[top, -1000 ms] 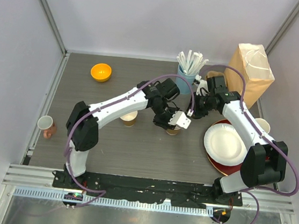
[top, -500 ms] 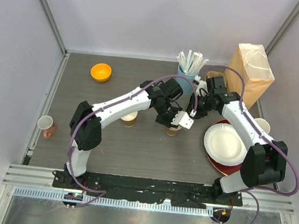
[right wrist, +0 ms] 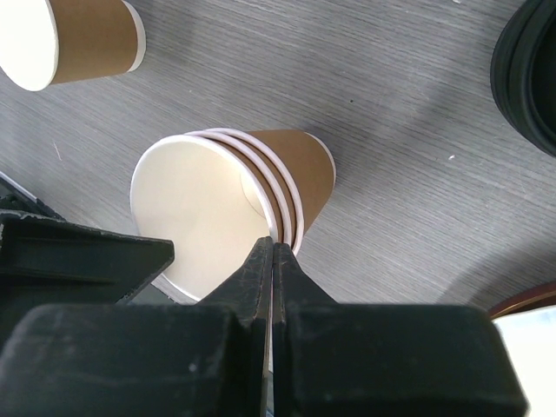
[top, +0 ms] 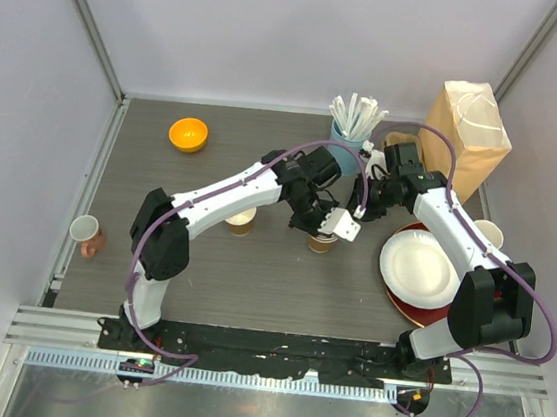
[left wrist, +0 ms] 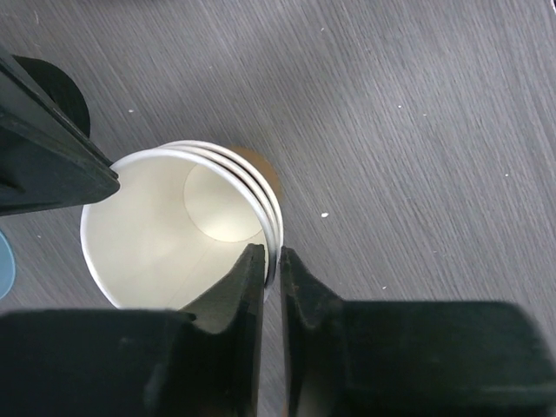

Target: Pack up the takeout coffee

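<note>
The left gripper [left wrist: 270, 252] is nearly closed. One finger is inside and one outside the rim of a stack of three nested kraft-brown paper cups [right wrist: 304, 169], white inside, and the cup wall fills the narrow gap between the fingers. The stack stands upright and lidless on the dark grey wood-grain table [top: 251, 276], directly below this gripper.

The right gripper [right wrist: 272, 243] has its fingers pressed fully together. Its tips meet the stack's rim on the side opposite the left gripper. It cannot be determined whether any cup wall is pinched between them.

A single kraft-brown paper cup [top: 241, 221], also lidless, stands well apart on the left gripper's left, under that arm's forearm. A pile of round black plastic lids [right wrist: 532, 78] lies beyond the right gripper, apart from the stack.
</note>
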Motion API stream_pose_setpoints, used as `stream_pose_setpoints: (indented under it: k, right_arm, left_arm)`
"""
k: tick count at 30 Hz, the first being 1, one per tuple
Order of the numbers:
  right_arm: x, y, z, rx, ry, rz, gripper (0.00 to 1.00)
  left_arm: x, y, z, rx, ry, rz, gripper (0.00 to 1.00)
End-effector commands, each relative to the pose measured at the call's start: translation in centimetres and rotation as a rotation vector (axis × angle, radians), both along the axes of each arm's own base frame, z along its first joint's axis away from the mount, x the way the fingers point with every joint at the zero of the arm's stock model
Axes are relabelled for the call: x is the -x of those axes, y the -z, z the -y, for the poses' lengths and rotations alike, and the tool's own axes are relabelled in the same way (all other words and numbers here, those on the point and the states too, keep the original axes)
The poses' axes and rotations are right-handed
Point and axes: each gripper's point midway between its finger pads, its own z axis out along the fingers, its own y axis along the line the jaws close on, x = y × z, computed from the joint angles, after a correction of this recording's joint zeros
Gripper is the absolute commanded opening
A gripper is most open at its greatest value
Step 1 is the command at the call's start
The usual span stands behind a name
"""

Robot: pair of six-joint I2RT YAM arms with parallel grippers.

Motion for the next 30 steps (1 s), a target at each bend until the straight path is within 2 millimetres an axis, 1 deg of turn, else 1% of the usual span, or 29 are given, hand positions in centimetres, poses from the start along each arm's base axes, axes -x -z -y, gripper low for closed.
stream_pose_setpoints:
  k: [1, 2, 5, 6, 8, 9, 10, 11, 12, 14, 15, 16, 17, 18, 19, 20, 21, 22, 23, 24, 25, 26, 28, 30]
  right_arm:
    - [-0.2, -0.9, -0.6, -0.028, -0.018, 0.037, 0.01]
    - [-0.3, -0.8, -0.5, -0.026, -0.015, 0.037, 0.01]
    - [-0.5, -0.8, -0.4, -0.019, -0.003, 0.043, 0.02]
    - [-0.6, -0.8, -0.3, -0.015, 0.002, 0.051, 0.19]
    - [-0.7, -1.1, 0.1, 0.0, 0.029, 0.074, 0.35]
    - [-0.9, -1.5, 0.3, -0.001, 0.044, 0.094, 0.47]
    - [-1.1, -1.8, 0.7, 0.002, 0.063, 0.112, 0.5]
    - [-1.0, -2.0, 1.0, -0.002, 0.077, 0.12, 0.53]
    - [-1.2, -3.3, 1.1, -0.025, 0.101, 0.16, 0.56]
    - [-1.5, -4.0, 1.9, -0.046, 0.151, 0.192, 0.58]
    - [-1.3, -4.9, 2.0, -0.07, 0.186, 0.207, 0.59]
    - [-1.2, -5.2, 2.2, -0.083, 0.206, 0.218, 0.59]
    - [-1.1, -4.7, 2.3, -0.089, 0.225, 0.226, 0.6]
    - [-0.7, -5.4, 2.5, -0.108, 0.24, 0.253, 0.61]
    - [0.0, -4.3, 2.5, -0.124, 0.275, 0.222, 0.61]
    - [-0.3, -4.5, 2.3, -0.154, 0.289, 0.252, 0.62]
    - [0.0, -4.8, 2.1, -0.192, 0.303, 0.263, 0.62]
    - [0.7, -3.0, 1.9, -0.223, 0.343, 0.205, 0.62]
    - [0.3, -3.4, 1.3, -0.279, 0.349, 0.223, 0.61]
    - [0.4, -3.0, 1.1, -0.308, 0.363, 0.213, 0.57]
    - [0.9, -1.8, 0.8, -0.343, 0.401, 0.163, 0.54]
    - [0.5, -2.3, 0.5, -0.382, 0.405, 0.19, 0.51]
    - [0.6, -2.0, 0.5, -0.418, 0.44, 0.181, 0.5]
    - [0.3, -2.4, 0.6, -0.437, 0.462, 0.202, 0.49]
  left_arm:
    - [0.1, -0.4, 0.5, 0.01, 0.008, 0.006, 0.05]
    - [0.1, -0.4, 0.5, 0.011, 0.006, 0.003, 0.0]
    - [0.1, -0.7, 0.8, 0.026, -0.015, -0.003, 0.0]
    - [0.0, -0.8, 1.0, 0.032, -0.062, -0.019, 0.0]
    - [-1.1, -1.0, 1.2, 0.039, -0.136, 0.008, 0.0]
    - [-2.0, -1.5, 1.8, 0.07, -0.175, 0.031, 0.0]
    - [-2.4, -1.5, 1.7, 0.065, -0.233, 0.034, 0.0]
    - [-2.5, -1.9, 1.7, 0.075, -0.254, 0.034, 0.0]
    - [-2.6, -2.2, 1.9, 0.089, -0.268, 0.032, 0.0]
    - [-2.5, -2.4, 2.2, 0.107, -0.305, 0.002, 0.0]
    - [-2.6, -2.6, 2.2, 0.113, -0.321, -0.002, 0.0]
    - [-2.7, -2.7, 2.6, 0.128, -0.334, -0.006, 0.0]
    - [-2.8, -2.6, 2.6, 0.127, -0.362, -0.012, 0.0]
    - [-3.0, -2.5, 2.6, 0.128, -0.379, -0.012, 0.0]
    - [-3.3, -2.6, 2.8, 0.139, -0.392, -0.004, 0.0]
    - [-3.6, -2.5, 2.8, 0.138, -0.416, -0.003, 0.0]
    - [-3.7, -2.5, 2.9, 0.142, -0.422, -0.001, 0.0]
    - [-3.8, -2.4, 3.1, 0.147, -0.425, 0.002, 0.0]
    - [-4.0, -2.4, 3.1, 0.149, -0.443, -0.002, 0.0]
    - [-4.2, -2.5, 3.1, 0.151, -0.454, 0.008, 0.0]
    - [-4.2, -2.5, 3.2, 0.153, -0.462, 0.01, 0.0]
    - [-4.2, -2.6, 3.4, 0.159, -0.468, 0.01, 0.0]
    - [-4.2, -2.5, 3.5, 0.156, -0.477, 0.008, 0.0]
    - [-4.1, -2.3, 3.5, 0.151, -0.485, 0.009, 0.0]
